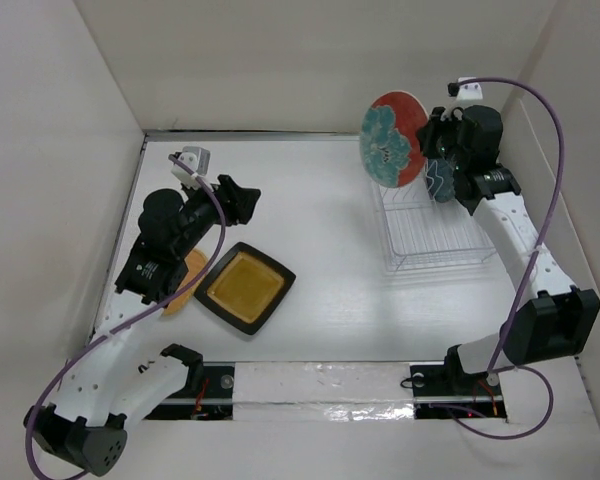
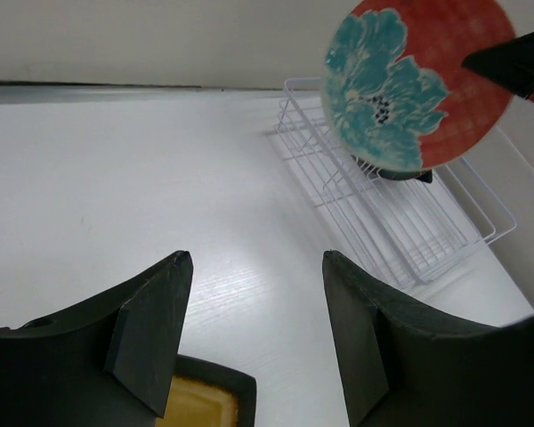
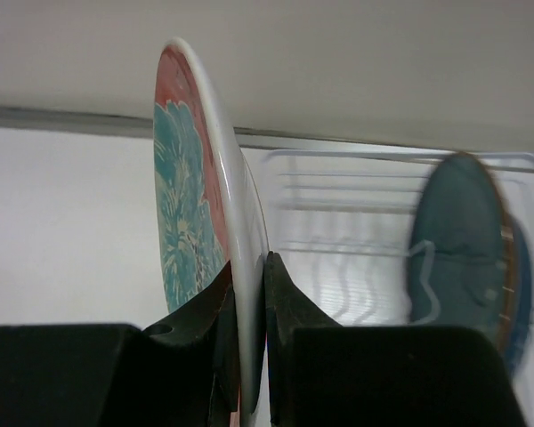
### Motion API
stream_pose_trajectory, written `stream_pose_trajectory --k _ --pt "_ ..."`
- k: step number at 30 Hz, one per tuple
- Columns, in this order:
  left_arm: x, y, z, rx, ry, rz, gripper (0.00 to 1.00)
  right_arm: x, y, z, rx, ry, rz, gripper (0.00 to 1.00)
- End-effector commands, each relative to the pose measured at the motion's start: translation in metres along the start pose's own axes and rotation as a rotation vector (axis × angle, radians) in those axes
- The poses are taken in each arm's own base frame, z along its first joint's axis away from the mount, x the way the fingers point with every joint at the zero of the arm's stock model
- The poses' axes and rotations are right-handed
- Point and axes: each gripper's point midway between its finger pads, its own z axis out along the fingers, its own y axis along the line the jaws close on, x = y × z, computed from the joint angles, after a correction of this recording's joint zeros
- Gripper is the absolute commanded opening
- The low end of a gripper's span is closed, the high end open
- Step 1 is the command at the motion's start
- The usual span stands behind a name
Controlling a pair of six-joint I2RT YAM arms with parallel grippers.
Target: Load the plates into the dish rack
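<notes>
Right wrist view: the right fingers (image 3: pixel 285 307) clamp the red flowered plate (image 3: pixel 187 196) upright by its rim, dish rack (image 3: pixel 356 213) just beyond them; left fingers (image 2: pixel 151 325) gape wide above the mustard-yellow plate (image 2: pixel 200 405) on the worktop (image 2: pixel 116 178)

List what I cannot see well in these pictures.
- Orange plate: top view, mostly under the left arm.
- Yellow plate: left wrist view, cut by the bottom edge and the left hand.
- Teal plate in the rack: right wrist view, blurred.
- Red plate, lower rim: right wrist view, behind the right hand.
</notes>
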Motion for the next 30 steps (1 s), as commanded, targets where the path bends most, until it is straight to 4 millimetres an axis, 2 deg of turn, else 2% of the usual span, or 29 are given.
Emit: stream_pose_trajectory --k 1,5,6,7,12,17,20,22,28,30 --pt "0.003 -0.003 0.002 0.035 -0.01 0.01 0.57 -0.119 -0.028 -0.05 0.243 -0.342 -0.064 0.0" --pt "0.019 0.001 0.004 0.036 0.027 0.005 0.54 -0.12 -0.053 -0.053 0.398 -0.329 -0.124 0.0" --pt "0.017 -0.001 0.005 0.044 0.011 0.008 0.53 -0.12 -0.061 -0.055 0.446 -0.325 -0.128 0.0" --pt "0.021 0.001 0.005 0.043 0.014 0.008 0.52 -0.114 -0.066 -0.05 0.469 -0.307 -0.144 0.0" --pt "0.028 0.002 0.009 0.052 0.024 0.005 0.49 -0.119 -0.082 -0.042 0.561 -0.28 -0.191 0.0" --pt "0.029 0.003 0.009 0.05 0.023 0.007 0.49 -0.117 -0.088 -0.031 0.583 -0.247 -0.245 0.0" --pt "0.029 0.007 0.009 0.029 0.015 0.01 0.49 -0.105 -0.094 -0.018 0.602 -0.205 -0.27 0.0" --pt "0.028 0.008 0.009 0.022 0.016 0.011 0.49 -0.091 -0.098 -0.002 0.602 -0.157 -0.283 0.0" --pt "0.029 0.014 0.011 -0.01 0.018 0.022 0.49 -0.068 -0.116 0.017 0.625 -0.088 -0.304 0.0" --pt "0.031 0.013 0.011 0.0 0.024 0.02 0.49 -0.067 -0.121 0.018 0.635 -0.08 -0.308 0.0"
